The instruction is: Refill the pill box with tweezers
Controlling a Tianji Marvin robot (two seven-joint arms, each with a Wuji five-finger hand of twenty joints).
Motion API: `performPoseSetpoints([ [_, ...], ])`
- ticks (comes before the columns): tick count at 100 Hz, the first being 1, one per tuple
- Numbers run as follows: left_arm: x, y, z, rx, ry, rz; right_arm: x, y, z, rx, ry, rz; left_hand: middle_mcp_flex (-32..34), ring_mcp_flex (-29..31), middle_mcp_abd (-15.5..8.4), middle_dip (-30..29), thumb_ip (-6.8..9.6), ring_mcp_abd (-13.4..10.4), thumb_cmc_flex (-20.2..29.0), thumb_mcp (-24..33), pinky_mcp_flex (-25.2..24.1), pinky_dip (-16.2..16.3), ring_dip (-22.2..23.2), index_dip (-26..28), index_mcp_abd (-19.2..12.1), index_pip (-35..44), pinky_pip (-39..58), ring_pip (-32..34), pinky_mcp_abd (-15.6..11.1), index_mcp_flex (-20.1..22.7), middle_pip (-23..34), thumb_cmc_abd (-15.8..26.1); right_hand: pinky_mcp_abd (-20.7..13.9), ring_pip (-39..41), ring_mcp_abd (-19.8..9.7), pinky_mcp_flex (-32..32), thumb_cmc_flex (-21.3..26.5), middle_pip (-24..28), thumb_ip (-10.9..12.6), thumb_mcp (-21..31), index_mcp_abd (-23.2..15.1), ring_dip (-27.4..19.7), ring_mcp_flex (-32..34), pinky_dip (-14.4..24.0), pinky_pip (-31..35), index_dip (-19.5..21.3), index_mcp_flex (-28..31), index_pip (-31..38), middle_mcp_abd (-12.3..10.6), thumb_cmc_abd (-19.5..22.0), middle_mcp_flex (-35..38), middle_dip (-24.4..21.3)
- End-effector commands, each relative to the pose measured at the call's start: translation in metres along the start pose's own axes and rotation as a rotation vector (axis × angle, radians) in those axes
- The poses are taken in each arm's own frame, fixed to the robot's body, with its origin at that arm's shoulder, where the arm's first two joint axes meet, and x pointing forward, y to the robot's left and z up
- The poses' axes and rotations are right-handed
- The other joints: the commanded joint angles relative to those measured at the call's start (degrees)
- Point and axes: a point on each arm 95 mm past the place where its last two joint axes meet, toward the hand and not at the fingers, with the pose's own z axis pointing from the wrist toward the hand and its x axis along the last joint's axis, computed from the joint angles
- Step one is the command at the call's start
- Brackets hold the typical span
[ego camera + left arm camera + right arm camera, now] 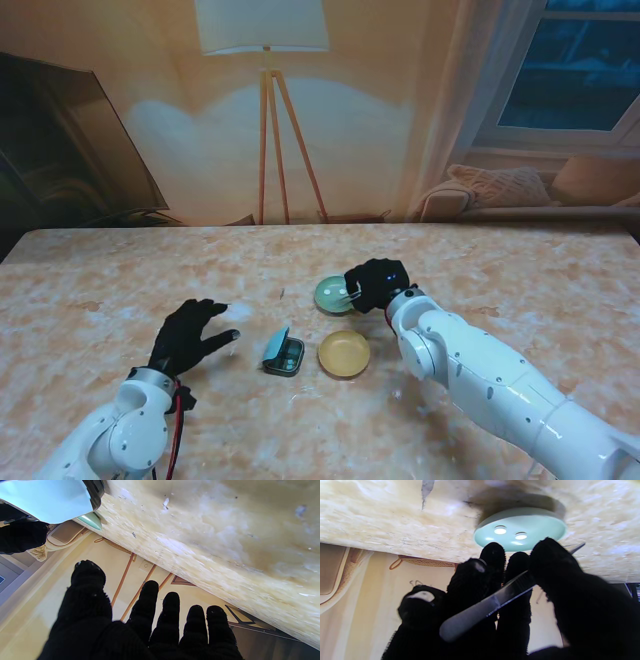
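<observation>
A marbled beige table [520, 270] spans the near scene. Beyond its far edge, a floor lamp [266, 110] with a white shade and wooden tripod legs stands against a cream wall [380, 130]. Far right: a window [570, 65] above a cushioned sofa [500, 195].

Looks like a living room in a home, though the wall [200, 150] may be only a printed picture. Behind the marble-look table [120, 270]: a floor lamp [268, 90] with a white shade and wooden legs, a sofa [520, 195] with a knitted blanket and cushions, a window [570, 70] dark with night, and a dark flat screen [60, 150] on the left.
</observation>
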Motion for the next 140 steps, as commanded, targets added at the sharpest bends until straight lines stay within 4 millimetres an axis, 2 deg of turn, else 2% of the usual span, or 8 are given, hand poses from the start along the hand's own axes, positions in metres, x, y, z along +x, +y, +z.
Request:
performPoseSetpoints([
  [1, 0.002, -0.005, 0.003, -0.008, 0.014, 0.007, 0.001, 0.001, 0.005, 0.009, -0.008, 0.003, -0.25, -0.94, -1.00, 0.17, 1.33, -1.24, -1.48, -1.15, -0.72, -0.51, -0.68, -0.96, 0.02, -0.74, -0.75, 0.22, -2.23, 0.14, -0.27, 1.07, -5.85, 0.41, -6.43, 0.29, 1.49, -0.18, 0.48, 0.82, -2.70, 0.32, -1.21, -0.12, -0.16, 0.78, 0.32, 1.63, 5.46, 1.42, -0.76, 1.02],
  [35, 0.006, -0.011, 0.008, -0.023, 0.037, 0.020, -0.006, -0.002, 0.027, 0.031, -0.040, -0.005, -0.16, -0.86, -1.04, 0.21, 1.35, -1.24, -1.51, -1.09, -0.54, -0.56, -0.66, -0.91, -0.04, -0.74, -0.86, 0.32, -2.34, 0.16, -0.19, 1.07, -5.73, 0.28, -6.33, -0.03, 1.28, -0.39, 0.52, 0.59, -2.46, 0.24, -1.62, -0.14, -0.41, 0.88, -0.35, 1.41, 5.51, 1.53, -1.33, 1.13],
  [68, 0.005, -0.012, 0.008, -0.015, 0.045, 0.034, -0.001, -0.009, 0.046, 0.064, -0.029, -0.016, 0.02, -0.80, -1.01, 0.25, 1.33, -1.21, -1.53, -1.09, -0.39, -0.54, -0.64, -0.87, -0.04, -0.69, -0.85, 0.40, -2.30, 0.33, -0.10, 1.16, -5.48, -0.07, -6.10, -0.89, 1.00, -0.81, 0.52, 0.50, -2.10, 0.12, -2.61, -0.28, -1.05, 1.08, -1.45, 0.94, 5.49, 1.37, -2.36, 1.31],
  [140, 0.003, -0.012, 0.014, -0.030, 0.038, 0.027, -0.001, -0.016, 0.068, 0.083, -0.050, -0.026, 0.32, -0.39, -1.22, 0.40, 1.33, -1.36, -1.37, -1.08, -0.27, -0.30, -0.55, -0.80, -0.23, -0.48, -0.45, 0.65, -2.35, 0.50, 0.14, 1.24, -5.25, 0.02, -5.82, -1.75, 0.81, -0.84, 0.60, 0.19, -1.69, 0.06, -3.24, -0.17, -1.20, 1.40, -1.98, 0.64, 5.66, 1.73, -2.99, 1.75],
])
